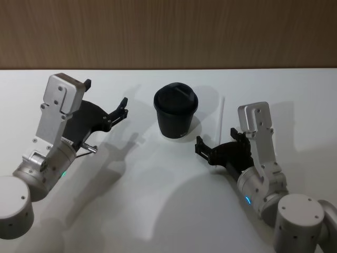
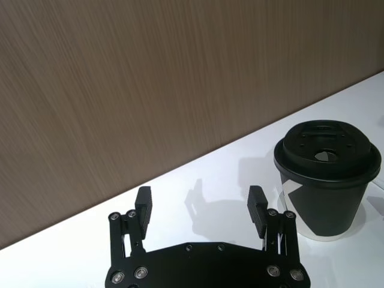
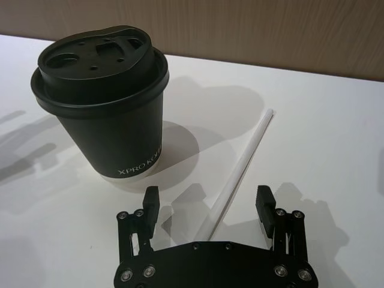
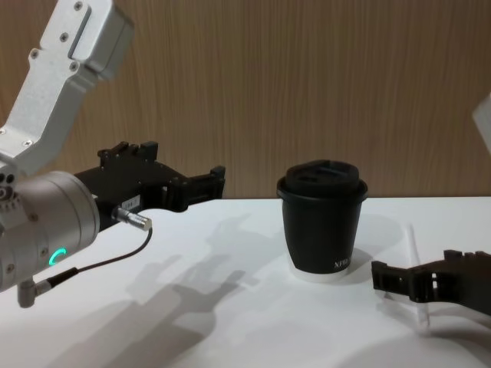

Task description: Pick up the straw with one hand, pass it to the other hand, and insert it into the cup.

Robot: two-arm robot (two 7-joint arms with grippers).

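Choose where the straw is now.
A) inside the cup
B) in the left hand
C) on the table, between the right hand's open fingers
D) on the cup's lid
C: the straw lies flat on the table beside the cup, one end between the open fingers of the right hand.

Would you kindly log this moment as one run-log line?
phase: pre-grasp | right gripper open, straddling straw on table | left gripper open, raised left of cup | cup upright, lidded
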